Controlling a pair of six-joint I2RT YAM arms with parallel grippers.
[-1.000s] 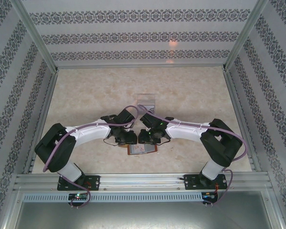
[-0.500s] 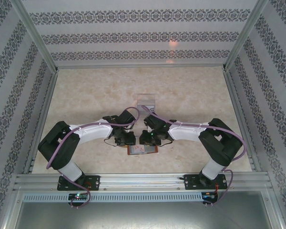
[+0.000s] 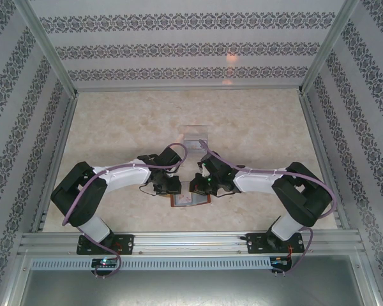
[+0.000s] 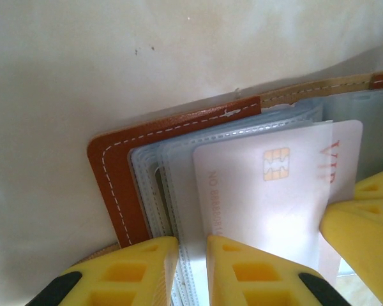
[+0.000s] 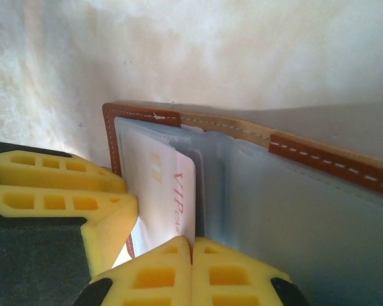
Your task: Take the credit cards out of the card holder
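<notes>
Open reddish-brown leather bifold card holder (image 3: 190, 199) flat on beige table (image 3: 255, 127), between arms. Its clear sleeve edge pressed by part-open left gripper (image 4: 191, 245). Closed right gripper (image 5: 192, 245) pinches white VIP chip card (image 4: 274, 185), partly out of sleeve. Step: extraction. Next, I'd judge: pull straight along pocket, holder pinned.

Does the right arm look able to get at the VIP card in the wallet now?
Likely yes: the right fingers sit shut on the free edge of the card, seemingly pinching it; the left fingers press down on the wallet off to one side.
</notes>
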